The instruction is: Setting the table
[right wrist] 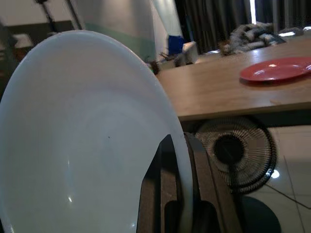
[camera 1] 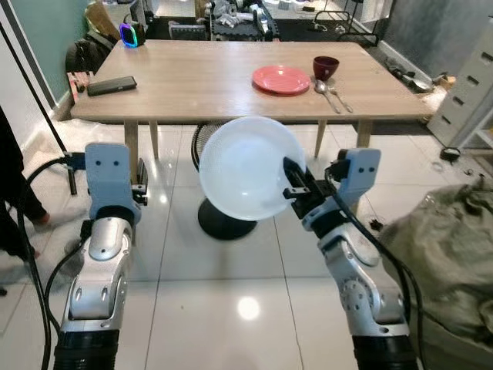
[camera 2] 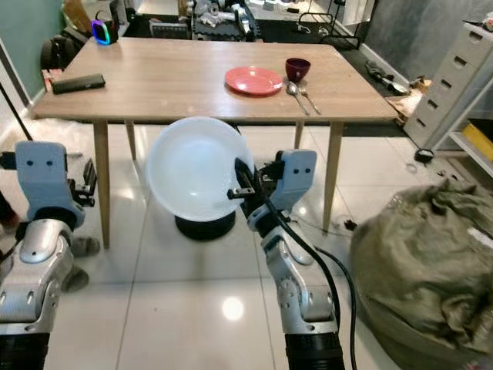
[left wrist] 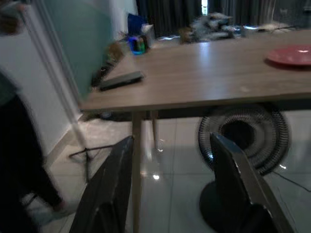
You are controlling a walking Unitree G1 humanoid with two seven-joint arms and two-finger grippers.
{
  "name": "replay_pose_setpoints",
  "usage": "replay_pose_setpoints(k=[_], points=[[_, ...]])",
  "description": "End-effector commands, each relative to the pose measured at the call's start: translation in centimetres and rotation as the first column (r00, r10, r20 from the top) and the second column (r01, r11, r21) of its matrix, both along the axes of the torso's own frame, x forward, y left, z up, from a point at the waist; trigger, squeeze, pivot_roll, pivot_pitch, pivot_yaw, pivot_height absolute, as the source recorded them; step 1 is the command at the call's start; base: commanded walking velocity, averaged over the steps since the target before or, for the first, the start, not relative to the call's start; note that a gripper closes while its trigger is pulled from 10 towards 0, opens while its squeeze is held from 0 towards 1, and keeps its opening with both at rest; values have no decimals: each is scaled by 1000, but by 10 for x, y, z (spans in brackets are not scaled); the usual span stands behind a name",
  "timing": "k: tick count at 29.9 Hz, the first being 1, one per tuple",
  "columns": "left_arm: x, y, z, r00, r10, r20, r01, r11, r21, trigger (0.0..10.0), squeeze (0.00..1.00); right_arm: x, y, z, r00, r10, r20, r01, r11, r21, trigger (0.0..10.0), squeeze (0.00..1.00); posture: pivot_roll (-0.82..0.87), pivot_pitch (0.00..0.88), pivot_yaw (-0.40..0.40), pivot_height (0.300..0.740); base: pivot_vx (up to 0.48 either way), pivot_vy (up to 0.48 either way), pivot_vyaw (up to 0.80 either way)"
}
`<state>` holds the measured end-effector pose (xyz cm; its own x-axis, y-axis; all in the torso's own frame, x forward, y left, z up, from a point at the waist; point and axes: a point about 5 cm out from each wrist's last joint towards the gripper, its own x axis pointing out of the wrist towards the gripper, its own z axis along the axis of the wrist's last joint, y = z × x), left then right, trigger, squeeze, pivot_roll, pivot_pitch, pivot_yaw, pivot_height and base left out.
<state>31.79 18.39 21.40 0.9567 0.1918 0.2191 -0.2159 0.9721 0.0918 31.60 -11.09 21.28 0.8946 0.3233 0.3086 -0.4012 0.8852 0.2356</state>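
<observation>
Right gripper clenched on rim of round white plate, frame centre, short of wooden table. Left gripper released, empty. Advice: level plate, clear table edge, set left of red plate.

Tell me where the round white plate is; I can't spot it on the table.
The round white plate is held on edge in the right pincer, above the tiled floor, short of the wooden table.

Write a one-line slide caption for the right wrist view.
Right gripper clamps the white plate's rim, held on edge short of the wooden table bearing a red plate.
</observation>
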Motion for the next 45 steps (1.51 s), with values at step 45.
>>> replay_pose_setpoints(k=[45], points=[[0,0,-2,1000,-8,-10,8,1000,5,10000,12,3,-9,14,997,-68,27,68,997,30,10000,0,6,0,66,740,480,0,-127]])
